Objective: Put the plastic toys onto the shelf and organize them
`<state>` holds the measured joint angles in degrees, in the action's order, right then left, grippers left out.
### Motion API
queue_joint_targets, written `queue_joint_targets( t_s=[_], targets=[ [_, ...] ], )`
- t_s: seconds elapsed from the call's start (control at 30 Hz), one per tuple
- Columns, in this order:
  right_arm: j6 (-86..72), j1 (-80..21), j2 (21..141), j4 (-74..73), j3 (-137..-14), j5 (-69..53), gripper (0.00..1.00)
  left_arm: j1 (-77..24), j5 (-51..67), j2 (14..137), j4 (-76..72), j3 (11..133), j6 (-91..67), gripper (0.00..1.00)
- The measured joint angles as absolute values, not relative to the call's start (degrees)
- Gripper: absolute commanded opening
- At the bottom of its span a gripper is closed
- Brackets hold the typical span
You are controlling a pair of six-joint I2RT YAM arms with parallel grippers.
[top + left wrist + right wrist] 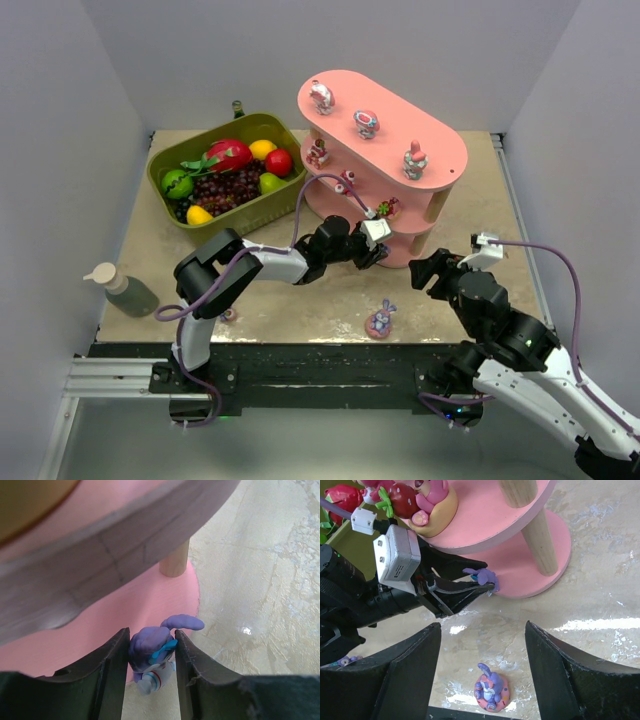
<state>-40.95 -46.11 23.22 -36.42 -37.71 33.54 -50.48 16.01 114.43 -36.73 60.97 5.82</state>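
The pink three-tier shelf (440,150) stands at the back centre. Three toys stand on its top board (366,123) and three on the middle board (347,182). My left gripper (383,252) is shut on a purple long-eared figurine (150,647) and holds it at the front edge of the bottom board (90,635); the figurine also shows in the right wrist view (482,575). My right gripper (482,627) is open and empty, above a blue-pink bunny toy (491,690) that stands on the table (381,320). Another tiny toy (228,314) lies by the left arm's base.
An olive-green basket (165,195) of plastic fruit and grapes sits at the back left, with a dark bottle (238,108) behind it. A pump bottle (120,288) stands at the table's left edge. Grey walls close in three sides.
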Motion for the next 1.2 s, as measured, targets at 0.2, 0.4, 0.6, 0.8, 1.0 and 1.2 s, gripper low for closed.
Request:
queue_joint_targets(
  t_s=[0.2,0.4,0.6,0.8,1.0,1.2],
  targets=[
    [-40.9,-46.1,23.2,-36.4,-37.7,33.5,0.72,-50.5,16.0,114.5,-36.9,61.0,5.6,0.48],
    [-40.9,-46.1,23.2,-36.4,-37.7,33.5,0.72,-49.8,14.8,115.1,-37.1,61.3,5.3,0.55],
    [-40.9,-46.1,23.2,-36.4,-37.7,33.5,0.72,-49.5,14.5,115.8,-38.0,61.6,5.1,0.55],
    [-40.9,-46.1,23.2,-36.4,-37.7,33.5,0.72,-49.5,14.5,115.9,-38.3,61.6,5.1,0.62],
    [-40.9,-46.1,23.2,-36.4,-37.7,33.5,0.72,-49.5,14.5,115.5,-40.2,60.1,4.9,0.75],
    [-40.9,-46.1,23.2,-36.4,-37.7,33.5,0.72,-49.5,14.3,113.0,-42.1,56.7,4.0,0.77]
  ],
)
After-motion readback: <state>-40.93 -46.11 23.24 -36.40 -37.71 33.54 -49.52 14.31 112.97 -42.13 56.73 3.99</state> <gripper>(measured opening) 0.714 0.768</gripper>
